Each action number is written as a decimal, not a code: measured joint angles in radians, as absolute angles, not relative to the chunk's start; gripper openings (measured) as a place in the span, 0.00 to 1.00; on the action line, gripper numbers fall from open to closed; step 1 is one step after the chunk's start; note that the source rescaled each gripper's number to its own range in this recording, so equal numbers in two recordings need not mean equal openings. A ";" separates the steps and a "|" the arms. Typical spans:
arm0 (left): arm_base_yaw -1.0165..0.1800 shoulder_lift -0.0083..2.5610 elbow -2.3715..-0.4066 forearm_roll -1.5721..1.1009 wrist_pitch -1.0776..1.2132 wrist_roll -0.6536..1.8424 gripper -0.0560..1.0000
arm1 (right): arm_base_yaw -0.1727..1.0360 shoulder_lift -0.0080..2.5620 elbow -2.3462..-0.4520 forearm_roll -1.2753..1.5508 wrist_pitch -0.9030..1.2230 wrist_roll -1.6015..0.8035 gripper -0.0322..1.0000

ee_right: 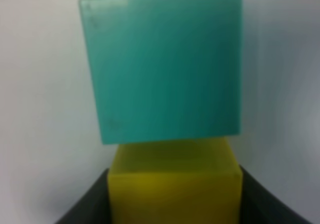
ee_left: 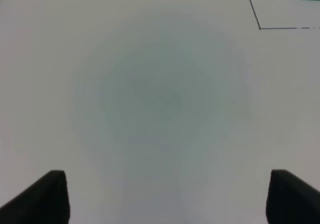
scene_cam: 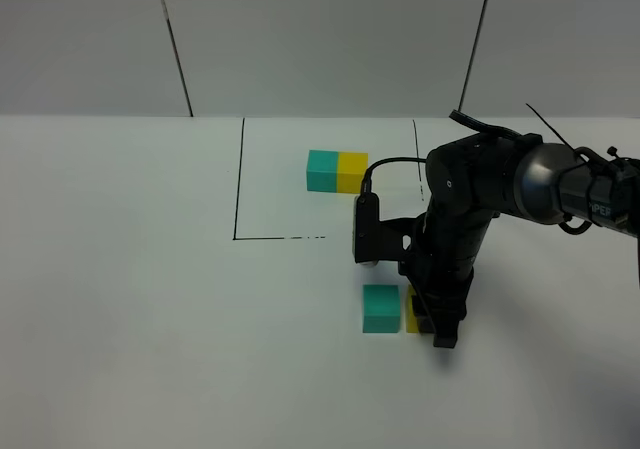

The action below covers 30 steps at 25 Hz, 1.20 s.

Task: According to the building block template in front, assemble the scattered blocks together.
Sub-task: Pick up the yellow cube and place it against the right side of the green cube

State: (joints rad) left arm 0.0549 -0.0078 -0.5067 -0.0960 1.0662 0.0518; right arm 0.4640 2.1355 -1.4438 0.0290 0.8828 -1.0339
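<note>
The scattered blocks were plain matte cubes, a teal cube (scene_cam: 380, 308) and a yellow cube (ee_right: 172, 171), side by side on the white table (scene_cam: 150, 319), touching or nearly so. The pair ran left to right, teal on the left, matching the building block template (scene_cam: 337, 170) farther back inside the black lines. The right gripper (ee_right: 175, 206) clasped the yellow cube; the left gripper (ee_left: 165, 199) hung spread wide.
</note>
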 joint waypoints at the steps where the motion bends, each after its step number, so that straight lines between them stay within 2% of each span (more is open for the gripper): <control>1: 0.055 -0.008 -0.507 -0.096 1.066 0.052 0.73 | 0.464 2.135 -1.444 0.030 0.883 -1.035 0.03; 30: 0.055 -0.008 -0.507 -0.096 1.066 0.052 0.73 | 0.472 2.137 -1.444 0.056 0.855 -1.050 0.03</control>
